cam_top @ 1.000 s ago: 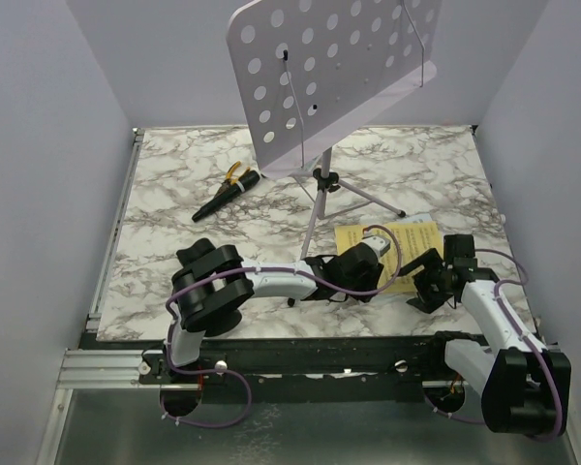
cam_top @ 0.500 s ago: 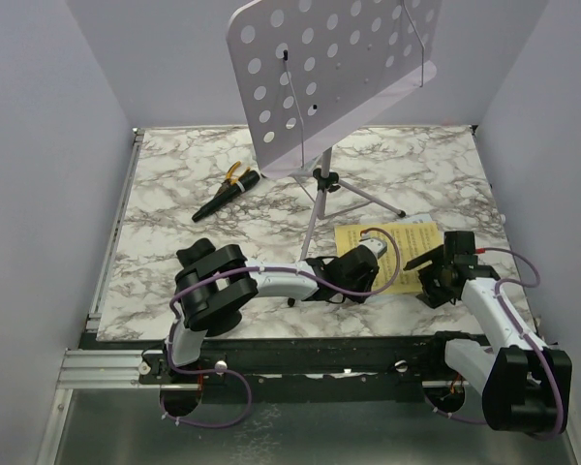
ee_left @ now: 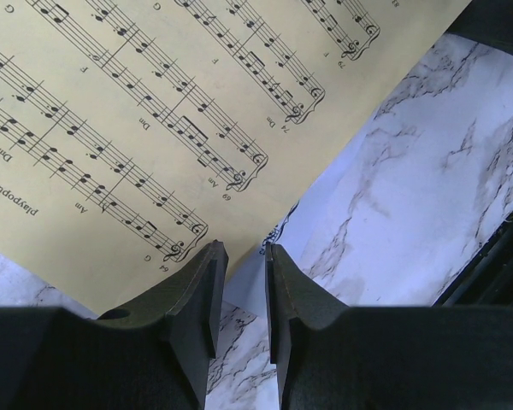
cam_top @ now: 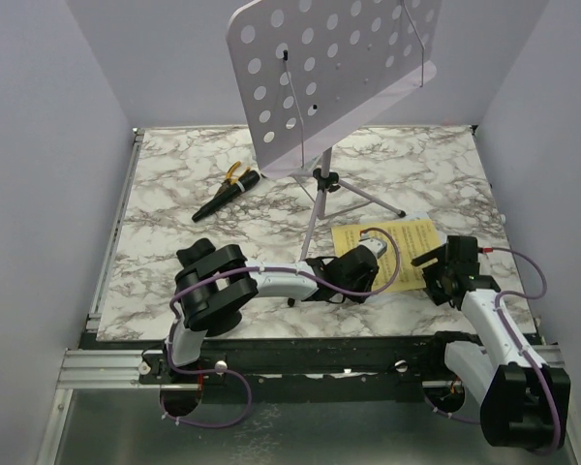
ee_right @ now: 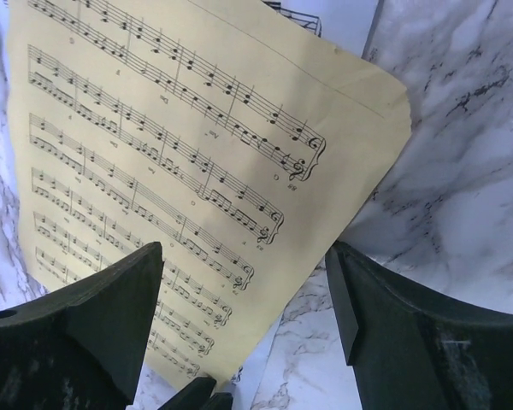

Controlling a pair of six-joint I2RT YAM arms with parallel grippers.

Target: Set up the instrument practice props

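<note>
Toward the counter's near right corner lies the yellow sheet-music page (cam_top: 413, 235), light, limp and easily creased; I would pinch a free edge. The left gripper (ee_left: 242, 248) is nearly closed at its corner, apparently empty, and the right gripper (ee_right: 244, 252) hangs wide open over it, empty.

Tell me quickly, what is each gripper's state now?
Left gripper: barely open at the page corner, gripping nothing.
Right gripper: wide open, empty.
</note>
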